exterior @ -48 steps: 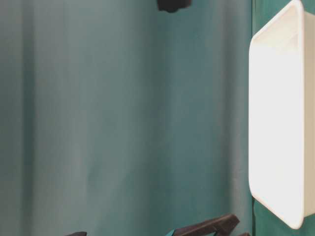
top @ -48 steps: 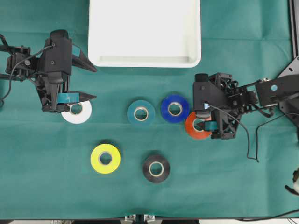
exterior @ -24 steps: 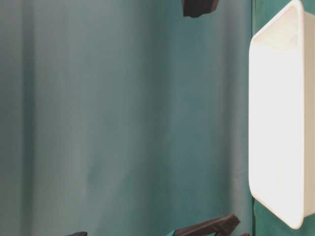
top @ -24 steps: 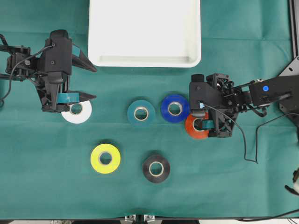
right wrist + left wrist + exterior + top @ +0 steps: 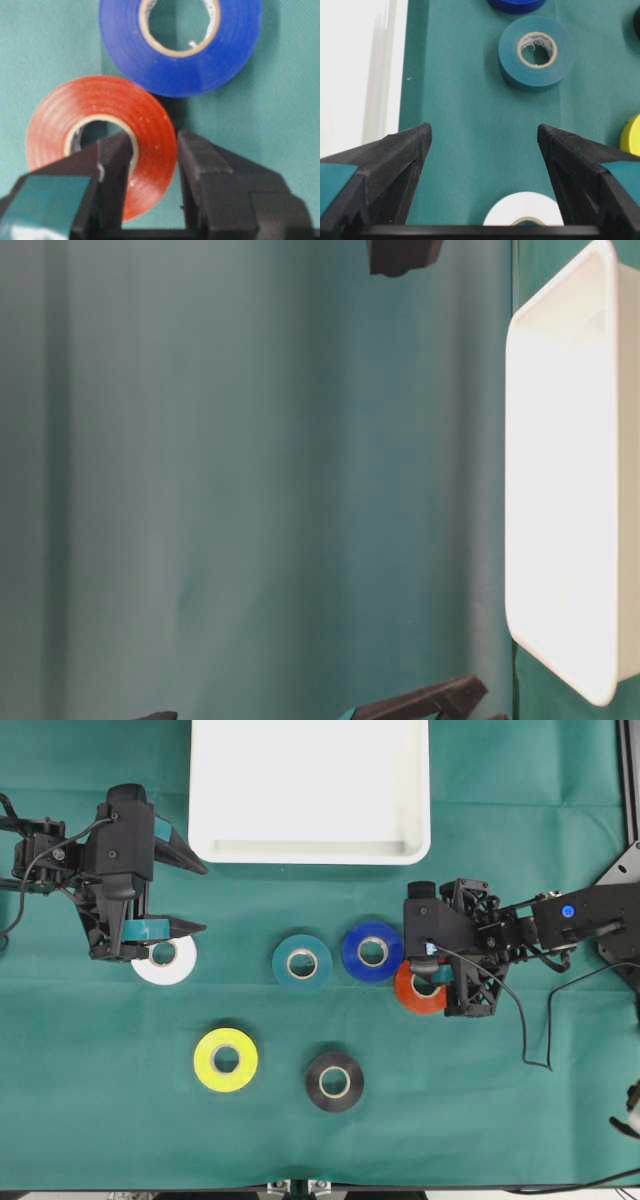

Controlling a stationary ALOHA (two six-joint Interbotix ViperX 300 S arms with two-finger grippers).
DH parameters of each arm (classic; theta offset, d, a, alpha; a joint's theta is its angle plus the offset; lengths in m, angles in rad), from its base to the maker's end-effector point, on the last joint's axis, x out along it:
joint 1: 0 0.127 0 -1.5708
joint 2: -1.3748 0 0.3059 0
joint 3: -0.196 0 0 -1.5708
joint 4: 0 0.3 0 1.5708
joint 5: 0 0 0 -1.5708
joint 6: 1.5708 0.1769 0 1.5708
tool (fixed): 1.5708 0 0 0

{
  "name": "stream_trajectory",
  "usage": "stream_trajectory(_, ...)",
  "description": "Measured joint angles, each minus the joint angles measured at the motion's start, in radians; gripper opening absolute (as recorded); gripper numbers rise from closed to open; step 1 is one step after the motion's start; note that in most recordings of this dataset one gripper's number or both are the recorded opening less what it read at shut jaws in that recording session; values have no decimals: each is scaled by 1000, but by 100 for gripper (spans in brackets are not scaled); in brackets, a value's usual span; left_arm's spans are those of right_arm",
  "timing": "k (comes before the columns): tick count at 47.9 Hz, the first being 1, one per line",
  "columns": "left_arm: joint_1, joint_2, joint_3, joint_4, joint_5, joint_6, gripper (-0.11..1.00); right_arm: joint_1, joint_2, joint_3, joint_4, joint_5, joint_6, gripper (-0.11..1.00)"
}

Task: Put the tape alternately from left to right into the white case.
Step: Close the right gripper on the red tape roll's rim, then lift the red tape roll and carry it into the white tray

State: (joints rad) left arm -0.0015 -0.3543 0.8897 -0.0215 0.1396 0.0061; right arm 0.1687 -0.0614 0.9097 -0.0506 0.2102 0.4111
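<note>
Since a second ago my right gripper has lowered a little and closed on the red-orange roll; the blue roll has been nudged slightly, and my left arm has not moved.

Overhead view: the red-orange roll sits just right of the blue one, apparently touching it. The teal roll lies further left, the white roll under my left gripper, whose jaws stand wide with nothing between them. The yellow roll and black roll lie nearer the bottom edge. The white case sits at the top centre with no roll in it. Everything rests on a green cloth.

Table-level view: I see only the cloth, one end of the case, and dark gripper parts at the edges; little of the room shows.

Left wrist view: open jaws frame bare cloth, the white roll between and just below them, the teal roll ahead.

Right wrist view: one finger sits inside the red-orange roll's core, the other outside, pinching a single wall. I judge the roll could swing or slip from that one-sided grip on lifting, and could drag the blue roll, which sits close against it.
</note>
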Motion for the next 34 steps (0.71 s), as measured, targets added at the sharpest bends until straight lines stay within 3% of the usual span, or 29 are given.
stream_trajectory(14,0,-2,0,0,-2,-3,83,0,-23,-11,3,28,-2,26)
stream_trajectory(34,2,0,0,0,-2,-3,83,-17,-216,-92,-8,164,-6,26)
